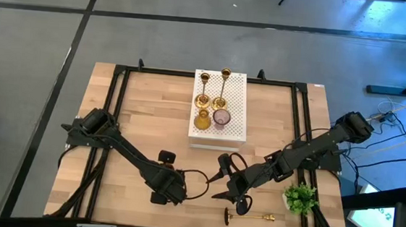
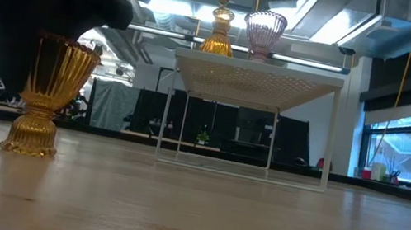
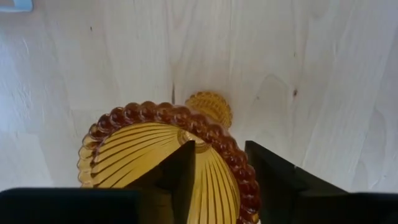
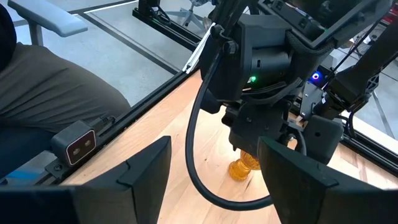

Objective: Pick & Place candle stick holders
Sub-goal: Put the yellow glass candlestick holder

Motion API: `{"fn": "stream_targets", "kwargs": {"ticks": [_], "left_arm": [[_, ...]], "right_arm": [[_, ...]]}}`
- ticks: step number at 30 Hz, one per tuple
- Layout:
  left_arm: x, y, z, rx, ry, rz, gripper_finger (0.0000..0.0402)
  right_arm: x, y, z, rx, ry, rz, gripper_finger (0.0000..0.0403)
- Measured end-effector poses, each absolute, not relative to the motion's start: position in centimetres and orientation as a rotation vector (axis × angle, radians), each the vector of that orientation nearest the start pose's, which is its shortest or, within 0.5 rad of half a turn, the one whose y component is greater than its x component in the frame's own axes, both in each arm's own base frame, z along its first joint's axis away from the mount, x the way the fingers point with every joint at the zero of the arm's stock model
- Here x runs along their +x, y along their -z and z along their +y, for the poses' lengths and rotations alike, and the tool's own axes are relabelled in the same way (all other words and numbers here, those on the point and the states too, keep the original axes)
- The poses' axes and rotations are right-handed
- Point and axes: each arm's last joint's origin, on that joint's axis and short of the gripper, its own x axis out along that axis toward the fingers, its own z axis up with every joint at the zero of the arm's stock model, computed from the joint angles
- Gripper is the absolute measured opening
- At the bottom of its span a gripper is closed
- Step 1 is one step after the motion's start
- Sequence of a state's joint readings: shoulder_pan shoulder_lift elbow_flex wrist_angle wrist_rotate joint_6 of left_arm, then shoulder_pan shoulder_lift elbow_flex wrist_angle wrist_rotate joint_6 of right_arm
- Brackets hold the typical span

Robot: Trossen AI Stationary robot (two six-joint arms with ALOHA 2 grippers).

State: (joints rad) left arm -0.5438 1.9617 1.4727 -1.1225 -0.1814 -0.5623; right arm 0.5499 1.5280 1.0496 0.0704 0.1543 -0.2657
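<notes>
Overhead, the left gripper (image 1: pixel 170 192) sits near the front edge of the wooden table (image 1: pixel 137 115), directly over an amber glass holder (image 2: pixel 45 97) that stands upright on the tabletop. In the left wrist view its 2 dark fingers (image 3: pixel 180 177) straddle the beaded rim of that goblet, 1 inside the ribbed cup and 1 outside; they look slightly parted around the rim, though whether they press the glass cannot be told from these views. The right gripper (image 4: pixel 214 177) hovers just beside the left, its jaws spread wide and holding nothing, aimed across at the left arm's wrist and the amber foot beneath it. On the white perforated box (image 1: pixel 234 127) at the table's rear centre stand 4 holders: 2 slim brass candlesticks (image 1: pixel 203 92) toward the back, a second amber glass goblet (image 1: pixel 201 119) and a pinkish-purple glass goblet (image 1: pixel 221 118) toward the front. A third brass candlestick (image 1: pixel 247 217) lies on its side on the tabletop near the front edge, just in front of the right gripper. A small green plant (image 1: pixel 300 199) stands at the table's right front, beside the right arm.
</notes>
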Motion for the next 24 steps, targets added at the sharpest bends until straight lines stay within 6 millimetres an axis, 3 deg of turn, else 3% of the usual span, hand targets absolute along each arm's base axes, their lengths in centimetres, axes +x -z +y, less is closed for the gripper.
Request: {"fn": "stream_targets", "kwargs": {"ticks": [17,24], "left_arm": [[30.6,-19.2,-19.0,0.182,-0.165,1.467,0.0195],[30.9,-22.4,-19.1,0.189,-0.192,1.463,0.0199]], "right_arm": [[29.4,-26.9,17.5,-0.401,-0.441,0.334,0.0241],[29.4,-26.8,17.5,-0.407,-0.442,0.349,0.0241]]}}
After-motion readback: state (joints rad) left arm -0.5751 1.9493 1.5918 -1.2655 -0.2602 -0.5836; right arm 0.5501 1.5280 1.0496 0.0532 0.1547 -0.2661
